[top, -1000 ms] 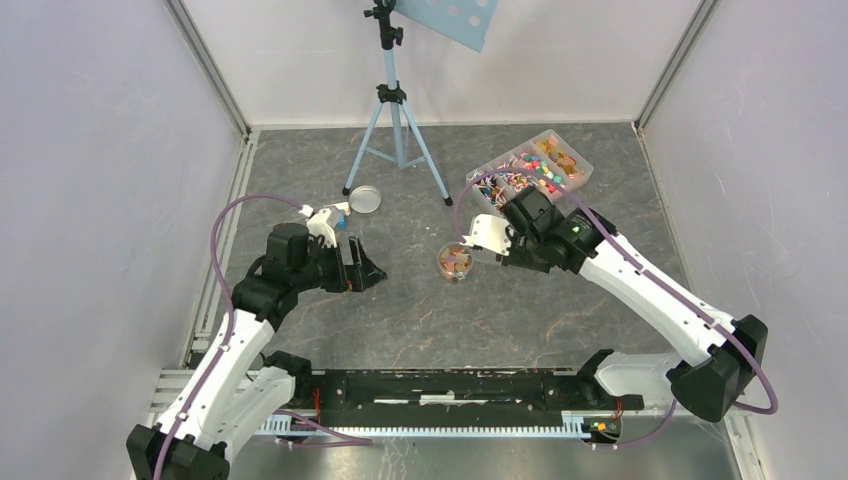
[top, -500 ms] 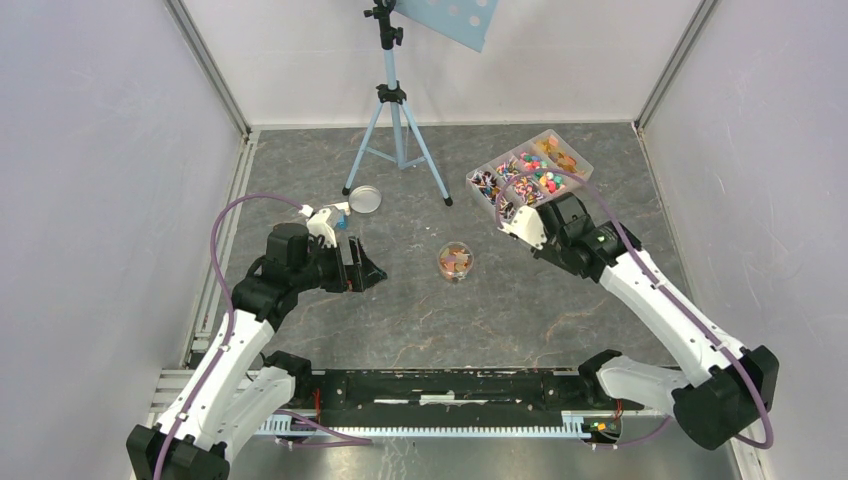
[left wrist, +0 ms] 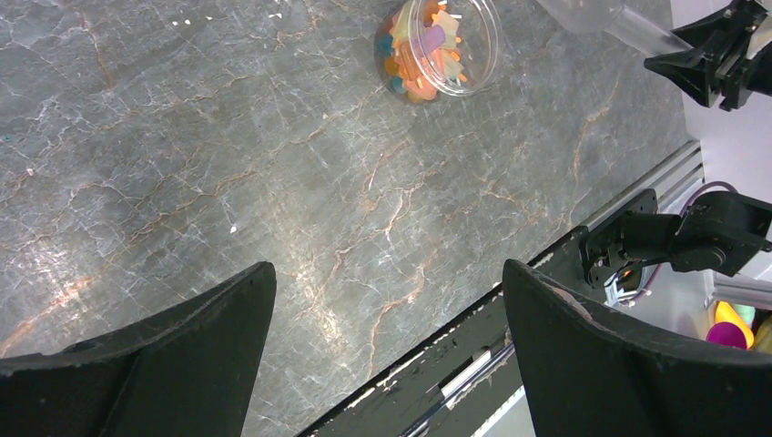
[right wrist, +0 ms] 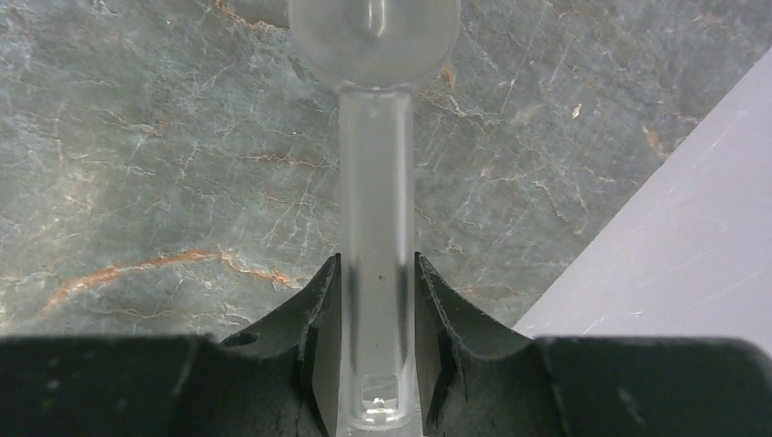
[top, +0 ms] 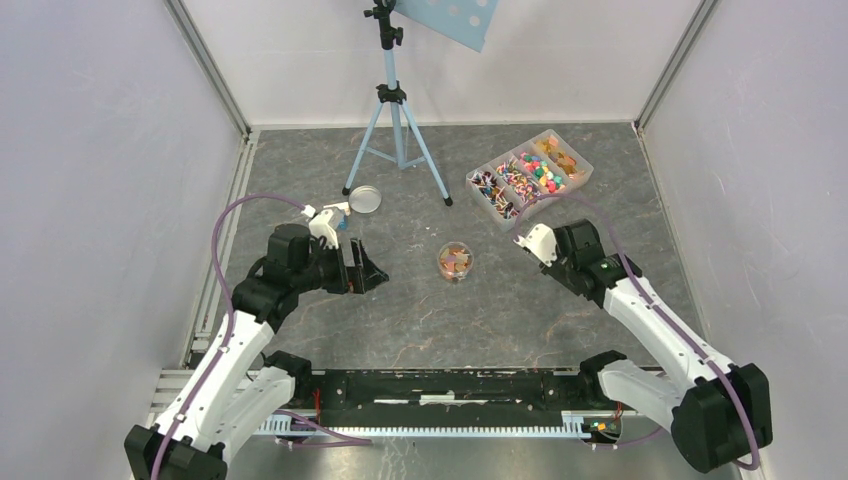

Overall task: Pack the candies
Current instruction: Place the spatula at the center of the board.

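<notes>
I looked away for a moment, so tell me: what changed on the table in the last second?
The right claw, shut on the clear scoop, swung from over the candy jar rightward to above the bare table in front of the tray, then drew back slightly toward the near edge. Nothing was released. The left claw stayed open in place; jar and tray did not move.
</notes>
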`<state>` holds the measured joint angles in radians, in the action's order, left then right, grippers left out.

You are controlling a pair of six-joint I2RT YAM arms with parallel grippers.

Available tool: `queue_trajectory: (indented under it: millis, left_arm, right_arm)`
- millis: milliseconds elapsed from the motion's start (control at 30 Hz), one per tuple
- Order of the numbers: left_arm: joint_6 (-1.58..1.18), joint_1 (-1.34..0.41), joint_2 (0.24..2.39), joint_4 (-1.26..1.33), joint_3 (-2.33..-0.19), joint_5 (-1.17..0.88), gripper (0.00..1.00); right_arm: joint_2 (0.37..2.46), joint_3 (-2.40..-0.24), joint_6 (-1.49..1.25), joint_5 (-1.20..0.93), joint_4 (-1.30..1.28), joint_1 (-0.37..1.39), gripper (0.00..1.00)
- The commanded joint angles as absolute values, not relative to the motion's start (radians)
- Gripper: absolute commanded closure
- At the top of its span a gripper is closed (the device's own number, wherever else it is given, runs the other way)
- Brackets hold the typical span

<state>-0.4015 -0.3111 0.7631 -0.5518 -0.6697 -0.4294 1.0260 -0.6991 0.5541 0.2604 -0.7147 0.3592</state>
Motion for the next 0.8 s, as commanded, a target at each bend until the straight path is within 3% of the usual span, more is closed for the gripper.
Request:
queue_trajectory:
  millis: [0, 333, 767]
  left_arm:
    - [-0.367, -0.325, 0.764, -0.525, -0.672, -0.452, 0.0]
    - [-0.367, -0.346, 0.76, -0.531, -0.674, -0.43, 0.0]
    - [-0.368, -0.362, 0.761, -0.537, -0.675, -0.416, 0.0]
  right_arm:
    - [1.014, -0.669, 0.535, 0.233, -0.622, 0.328, 0.92]
    - [1.111, -0.663, 0.588, 0.15, -0.656, 0.303, 0.86]
    - [1.201, -0.641, 0.592, 0.249, -0.663, 0.299, 0.82]
